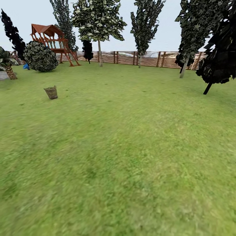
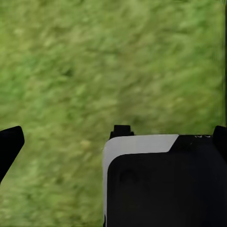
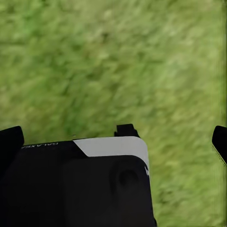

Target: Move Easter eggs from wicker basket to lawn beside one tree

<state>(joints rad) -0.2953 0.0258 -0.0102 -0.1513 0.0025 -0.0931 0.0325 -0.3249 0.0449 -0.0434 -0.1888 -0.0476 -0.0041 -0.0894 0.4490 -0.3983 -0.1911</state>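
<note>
Approach step, nothing picked yet. From my head view, left to right: palm-like plant (image 1: 7, 65) at 9 o'clock edge, round dark bush (image 1: 40, 58) at 10, red-brown play tower (image 1: 52, 41) behind it, wicker basket (image 1: 51, 92) standing upright on the lawn (image 1: 131, 157) at about 10 o'clock, well apart from me. Eggs inside: too small to tell. Pale-trunk tree (image 1: 99, 49) with light-green crown at 11, near the slat fence (image 1: 147, 58); narrow dark trees run on to 2 o'clock. Left wrist view: my left gripper (image 2: 113, 142) hangs over bare grass, dark fingertips (image 2: 10, 144) far out at the frame sides, so jaws spread, nothing between them; part of my body sits below. Right wrist view: right gripper (image 3: 116, 139) likewise, tips wide apart, empty, over grass. Judgement: the next move calls for turning the base toward 10 o'clock, driving up close to the basket, then reaching down for the first egg.
</note>
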